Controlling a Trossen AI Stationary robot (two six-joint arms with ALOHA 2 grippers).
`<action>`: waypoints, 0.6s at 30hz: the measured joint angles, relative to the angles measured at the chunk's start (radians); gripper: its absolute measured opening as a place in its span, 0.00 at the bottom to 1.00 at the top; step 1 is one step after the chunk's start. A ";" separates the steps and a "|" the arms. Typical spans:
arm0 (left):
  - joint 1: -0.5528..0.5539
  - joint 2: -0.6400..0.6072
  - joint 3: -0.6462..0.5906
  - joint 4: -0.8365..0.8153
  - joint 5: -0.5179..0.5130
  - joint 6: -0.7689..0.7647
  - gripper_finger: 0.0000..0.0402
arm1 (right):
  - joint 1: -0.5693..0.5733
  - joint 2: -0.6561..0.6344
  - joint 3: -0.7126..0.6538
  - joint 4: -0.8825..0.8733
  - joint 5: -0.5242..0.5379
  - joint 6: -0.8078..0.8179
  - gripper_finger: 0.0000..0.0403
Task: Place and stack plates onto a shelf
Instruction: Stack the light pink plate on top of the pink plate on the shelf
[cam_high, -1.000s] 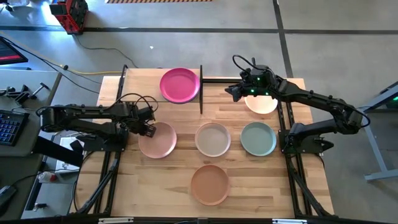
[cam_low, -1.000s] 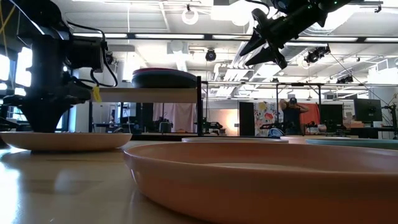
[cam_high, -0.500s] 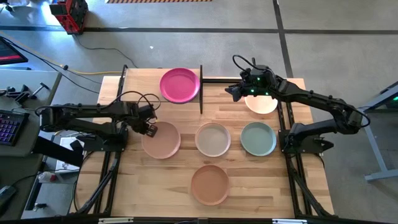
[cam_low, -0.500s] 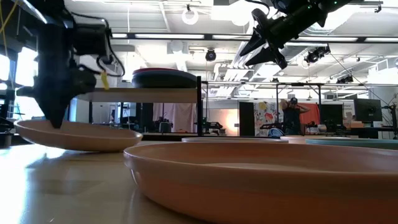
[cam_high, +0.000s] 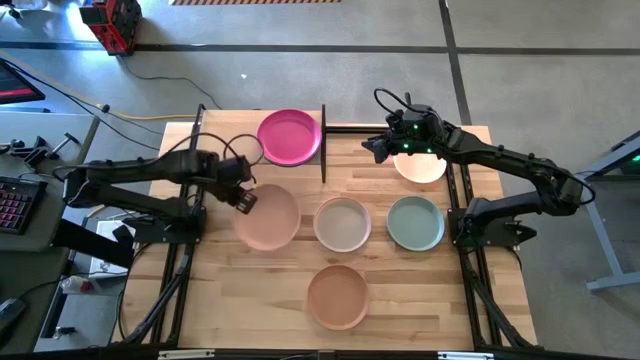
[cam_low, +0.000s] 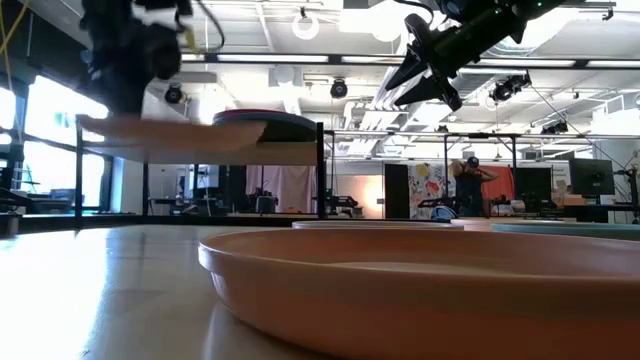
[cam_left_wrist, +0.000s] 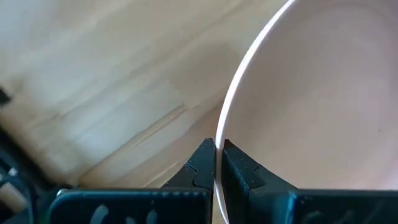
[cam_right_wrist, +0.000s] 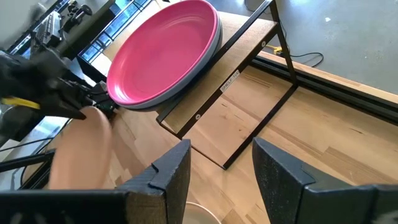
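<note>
Since the earlier frames the pink plate (cam_high: 268, 216) has been lifted off the table (cam_high: 240, 290) and carried toward the shelf (cam_right_wrist: 231, 68); in the low view it is held about level with the shelf board. The plate rim is clamped between the left gripper (cam_high: 244, 199) fingers (cam_left_wrist: 200, 169), seen edge-on in the left wrist view.

On the shelf, the magenta plate (cam_high: 289, 136) is stacked on a dark grey plate (cam_right_wrist: 205, 59). The pink plate is in front of the shelf, near its left half, not over it.

The right gripper (cam_high: 372, 147) is held high just right of the shelf, fingers spread, nothing gripped. The cream plate (cam_high: 421, 166) lies under that arm, right of the shelf. The beige plate (cam_high: 342, 223), sage green plate (cam_high: 415, 222) and peach-orange plate (cam_high: 337, 296) are on the table in front of the shelf.
</note>
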 joint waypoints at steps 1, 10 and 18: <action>0.000 0.000 0.027 -0.001 0.000 0.000 0.00 | 0.000 0.000 0.000 0.000 0.000 0.000 0.38; 0.031 0.000 0.229 -0.006 -0.160 0.041 0.00 | 0.000 0.000 0.000 0.000 -0.004 -0.005 0.38; 0.142 -0.001 0.296 0.110 -0.370 0.146 0.00 | 0.000 0.000 0.000 0.000 -0.004 -0.004 0.38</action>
